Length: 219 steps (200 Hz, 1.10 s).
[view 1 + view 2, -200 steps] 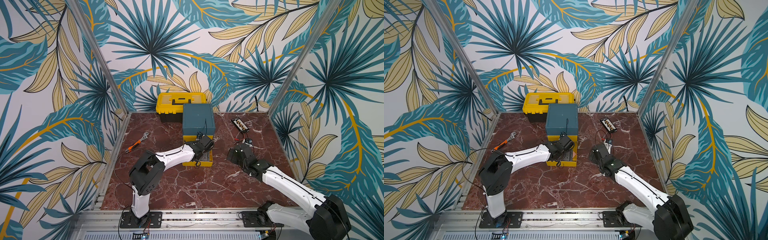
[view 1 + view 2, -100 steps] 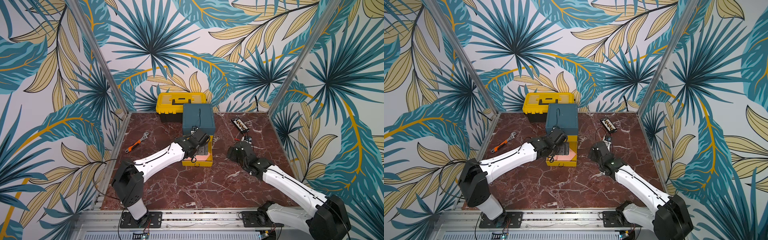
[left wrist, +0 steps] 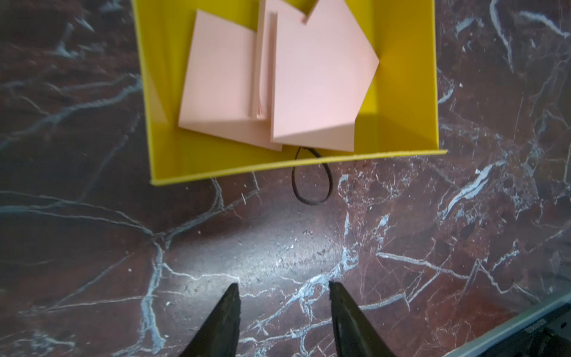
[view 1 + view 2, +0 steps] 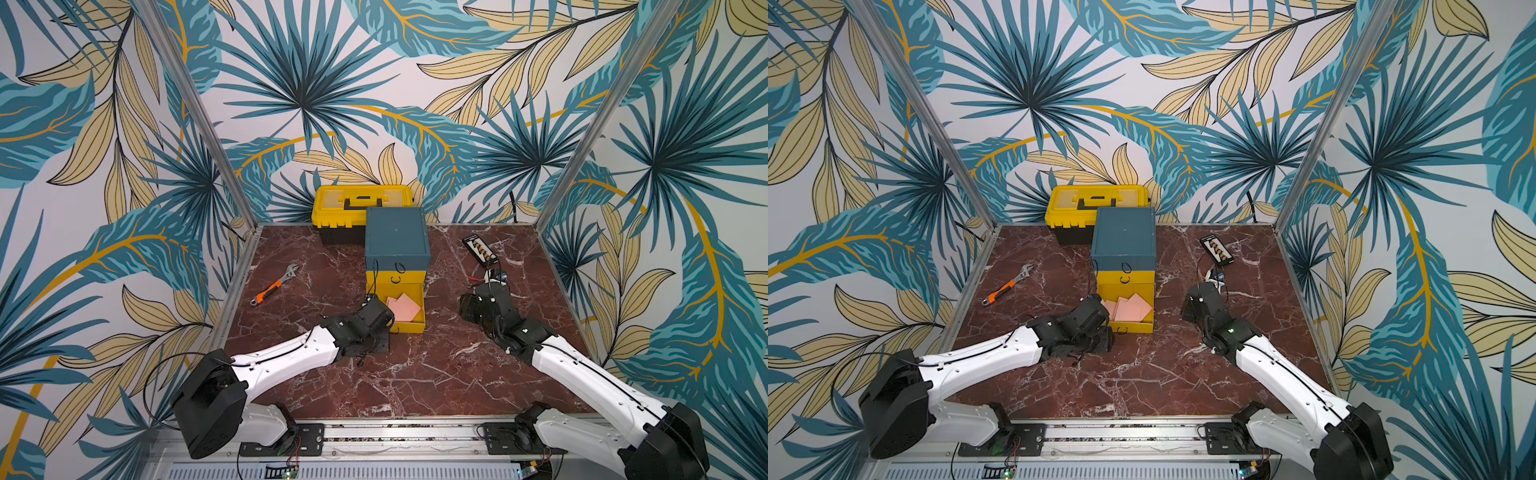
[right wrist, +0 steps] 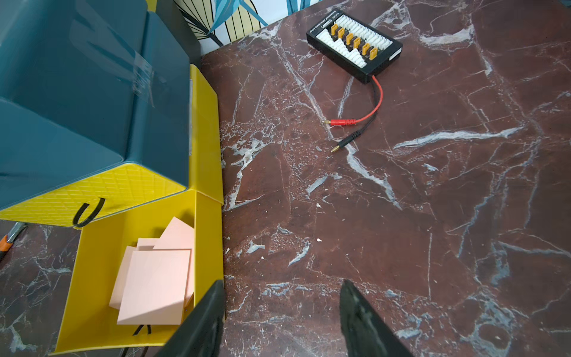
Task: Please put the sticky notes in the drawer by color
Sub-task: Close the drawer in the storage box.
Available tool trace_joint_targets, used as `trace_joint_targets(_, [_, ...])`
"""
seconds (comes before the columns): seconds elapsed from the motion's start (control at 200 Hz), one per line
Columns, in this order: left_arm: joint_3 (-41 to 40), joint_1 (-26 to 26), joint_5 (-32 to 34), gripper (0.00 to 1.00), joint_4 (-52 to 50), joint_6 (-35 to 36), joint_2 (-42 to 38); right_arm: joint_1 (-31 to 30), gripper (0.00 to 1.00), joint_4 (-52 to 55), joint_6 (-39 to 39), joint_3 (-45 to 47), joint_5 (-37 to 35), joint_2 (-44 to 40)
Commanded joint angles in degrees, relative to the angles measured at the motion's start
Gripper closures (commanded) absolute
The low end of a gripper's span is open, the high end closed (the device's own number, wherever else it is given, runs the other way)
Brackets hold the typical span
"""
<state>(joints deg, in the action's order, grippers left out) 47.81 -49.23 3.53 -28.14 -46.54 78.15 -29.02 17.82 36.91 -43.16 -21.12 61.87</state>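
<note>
Sticky notes (image 3: 315,83) — pink, in open bottom drawer (image 3: 216,173); left hand (image 3: 282,286) spread, empty; right hand (image 5: 282,282) spread.

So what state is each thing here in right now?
Bottom drawer: open, pink sticky notes inside.
Middle drawer: shut.
Top drawer: shut.
Toolbox: lid closed.
Left gripper: jaws apart, empty.
Right gripper: jaws apart, empty.

Matt paper sticky notes (image 3: 309,83) — glossy marble table (image 3: 401,231).

Left fingers (image 3: 222,324) now back from the drawer (image 3: 404,77), pink sticky notes (image 3: 309,77) uncovered.
</note>
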Motion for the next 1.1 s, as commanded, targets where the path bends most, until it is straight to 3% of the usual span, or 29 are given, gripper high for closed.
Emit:
trace_joint_targets(0.0, [-2.5, -1.0, -2.1, 0.50, 10.6, -2.7, -0.1, 0.2, 0.37, -0.7, 0.7, 0.9, 0.7, 0.9])
trace_joint_targets(0.115, [-4.3, -1.3, -0.6, 0.51, 16.6, -2.9, 0.9, 0.1, 0.37, -0.4, 1.2, 0.7, 1.3, 1.5])
trace_joint_targets(0.215, [-5.7, -1.2, 2.3, 0.51, 20.7, -3.4, 1.9, 0.2, 0.45, -0.2, 1.1, 0.9, 1.3, 1.5])
trace_joint_targets(0.526, [-6.1, -0.3, 3.1, 0.50, 28.7, -3.9, 11.3, 0.2, 0.45, -0.2, 0.8, 0.9, 0.3, 2.4])
trace_joint_targets(0.801, [-5.6, -0.1, 9.1, 0.49, 30.6, -4.1, 13.0, 0.1, 0.44, -1.2, 0.6, 0.7, 0.2, 3.9])
trace_joint_targets(1.092, [-0.7, 0.4, 11.2, 0.33, 30.1, -2.5, 18.0, 0.1, 0.44, -1.9, 0.4, 0.1, 0.0, 5.6])
